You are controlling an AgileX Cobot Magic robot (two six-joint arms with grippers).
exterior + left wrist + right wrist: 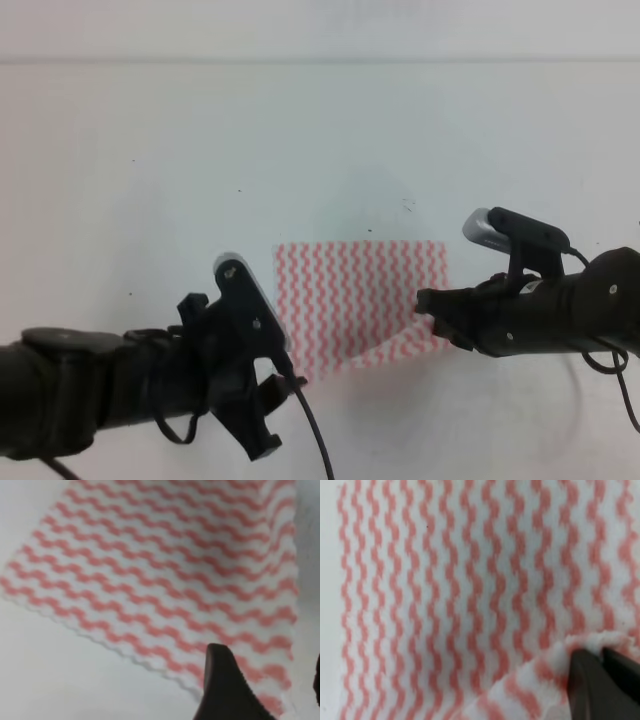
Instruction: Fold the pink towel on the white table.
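Left arm comes in low from the left edge, its gripper point(285, 378) angled down; in the left wrist view one dark finger point(225, 690) shows with a clear gap to the other, so the jaws look parted. Right arm reaches in from the right, its gripper point(428, 302) pinched closed on the pink towel point(355, 300) edge.

The towel point(360, 300) carries pink-red and white wavy zigzag stripes — the only pattern anywhere. The counter point(150, 150) around it is plain white with a few small dark specks. Both arms, lower left and right of the frame, are black, and the fingers point(600, 685) are dark too — nearly black.
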